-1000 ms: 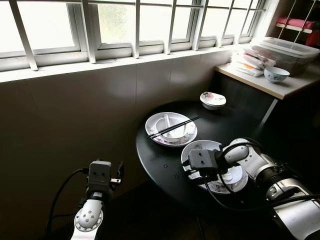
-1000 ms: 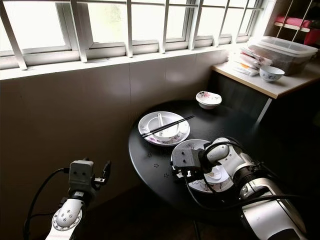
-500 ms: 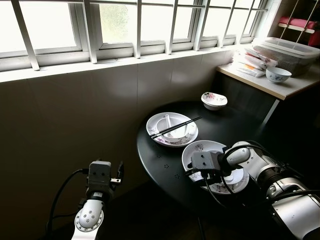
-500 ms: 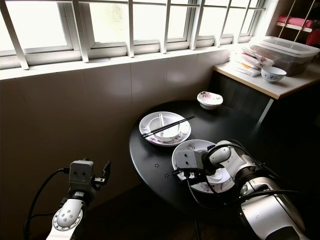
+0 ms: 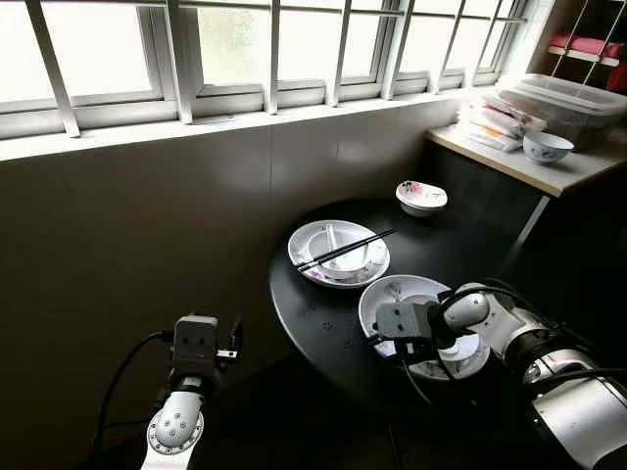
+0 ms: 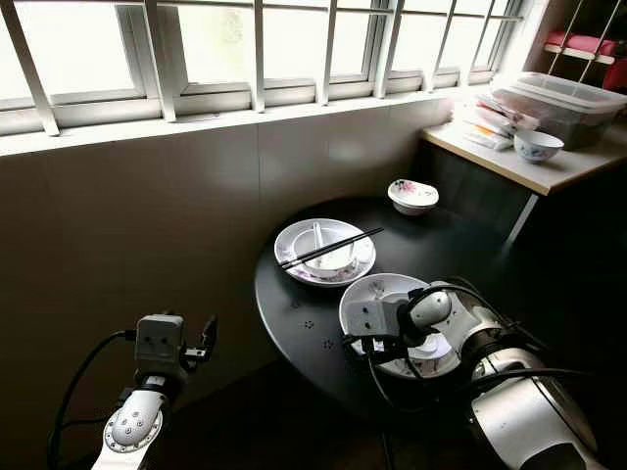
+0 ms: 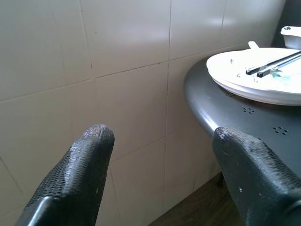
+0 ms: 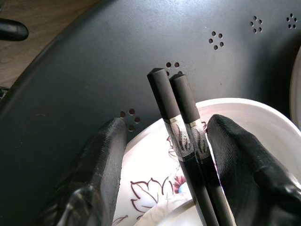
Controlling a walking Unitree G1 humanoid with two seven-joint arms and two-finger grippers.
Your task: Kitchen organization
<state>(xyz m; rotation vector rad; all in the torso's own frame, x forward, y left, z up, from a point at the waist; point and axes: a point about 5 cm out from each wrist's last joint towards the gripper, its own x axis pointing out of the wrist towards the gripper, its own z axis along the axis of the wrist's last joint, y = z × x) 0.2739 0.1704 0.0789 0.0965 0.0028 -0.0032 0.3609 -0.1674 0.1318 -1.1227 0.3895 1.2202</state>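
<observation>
Since a second ago the right pincer [image 5: 384, 339] has sunk lower over the near plate [image 5: 397, 290], the camera shifting a little too. From the head, a round black table [image 5: 313, 315] carries that plate, a far plate [image 5: 306, 244] with a bowl [image 5: 345, 257] and chopsticks [image 5: 345, 249] laid across, and a small bowl [image 5: 421, 195] by the wall. The left pincer [image 5: 211, 338] hangs off the table's edge, idle.

Along the left wrist, its fingers [image 7: 77, 176] stand wide apart, holding nothing, facing tiled wall [image 7: 84, 56] and the table's rim.

Along the right wrist, the fingers [image 8: 101, 157] are spread either side of a second chopstick pair [image 8: 186, 129] resting on the near plate's rim [image 8: 150, 162], not yet closed on it.

Tidying looks barely begun: I'd judge all the dishes still need gathering.
</observation>
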